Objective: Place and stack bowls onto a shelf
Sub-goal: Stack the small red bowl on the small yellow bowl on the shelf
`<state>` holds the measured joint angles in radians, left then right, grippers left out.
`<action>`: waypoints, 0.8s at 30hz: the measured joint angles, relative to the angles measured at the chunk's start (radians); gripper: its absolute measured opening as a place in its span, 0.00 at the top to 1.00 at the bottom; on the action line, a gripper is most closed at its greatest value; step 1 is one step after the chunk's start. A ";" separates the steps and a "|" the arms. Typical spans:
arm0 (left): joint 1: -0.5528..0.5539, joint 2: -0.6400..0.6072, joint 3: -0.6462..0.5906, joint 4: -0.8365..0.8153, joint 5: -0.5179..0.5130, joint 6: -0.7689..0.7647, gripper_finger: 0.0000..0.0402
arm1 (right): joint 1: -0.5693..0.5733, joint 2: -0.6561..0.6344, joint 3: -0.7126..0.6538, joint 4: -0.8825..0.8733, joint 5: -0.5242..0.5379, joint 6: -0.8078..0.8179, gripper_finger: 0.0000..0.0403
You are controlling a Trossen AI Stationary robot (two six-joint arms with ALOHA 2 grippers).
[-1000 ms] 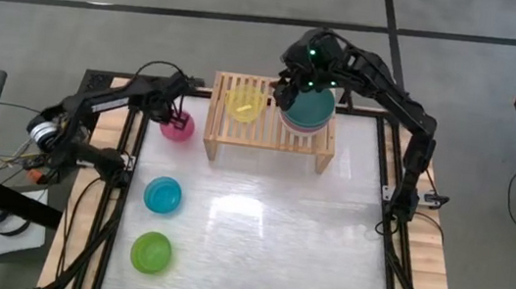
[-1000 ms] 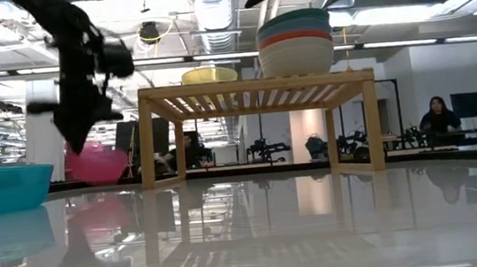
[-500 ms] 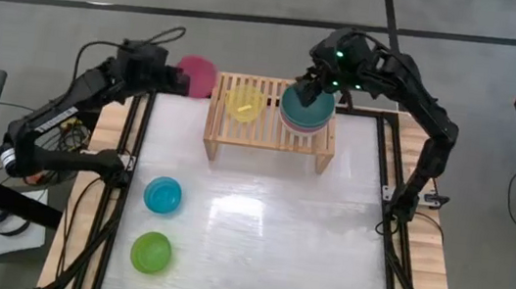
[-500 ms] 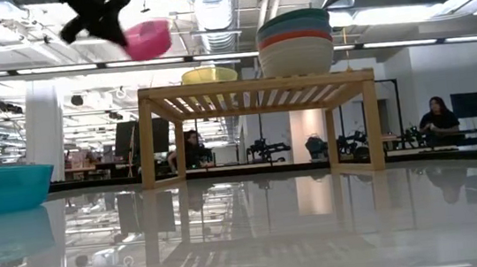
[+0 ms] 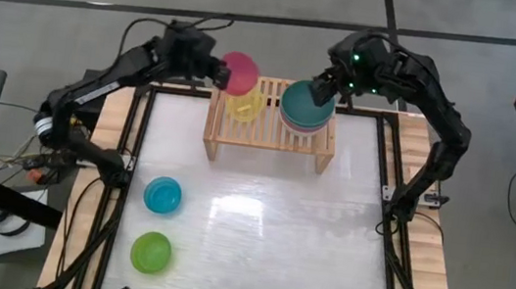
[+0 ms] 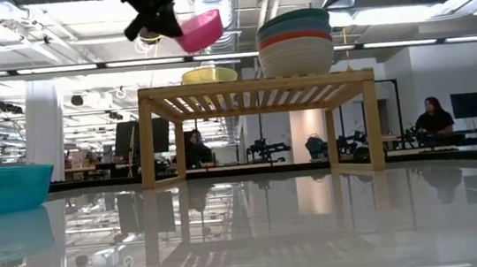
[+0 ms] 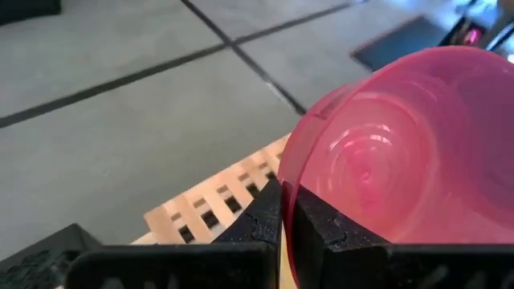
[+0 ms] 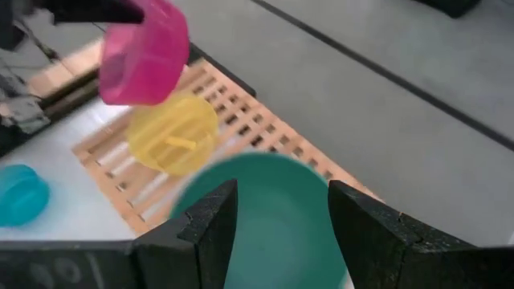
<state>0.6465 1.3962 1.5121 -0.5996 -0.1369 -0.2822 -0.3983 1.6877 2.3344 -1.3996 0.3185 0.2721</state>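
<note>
The pink bowl (image 5: 240,71) hangs tilted above the shelf (image 5: 269,134), over the yellow bowl (image 5: 244,104), its rim pinched by the left gripper (image 7: 283,210) fingers. Released at this tilt, it could glance off instead of nesting. The right gripper (image 8: 277,210), fingers wide and empty, hovers above the teal-topped stack (image 5: 304,109); the arms could crowd each other.

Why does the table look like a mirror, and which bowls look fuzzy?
Low view: the glossy table mirrors the shelf and the ceiling lights. High view: pale glare on the tabletop. Right wrist view: the pink bowl and teal bowl look smeared.
</note>
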 joint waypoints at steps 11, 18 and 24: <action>-0.007 0.187 0.151 -0.221 0.082 0.054 1.00 | 0.015 -0.001 0.000 -0.045 0.028 0.037 0.45; -0.002 0.203 0.152 -0.235 0.133 0.061 1.00 | 0.015 -0.001 0.000 -0.048 0.030 0.037 0.45; 0.020 0.228 0.152 -0.274 0.134 0.080 1.00 | 0.015 -0.001 0.000 -0.048 0.045 0.036 0.45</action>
<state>0.6661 1.6243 1.6639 -0.8732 -0.0033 -0.2020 -0.3836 1.6863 2.3344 -1.4479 0.3637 0.3084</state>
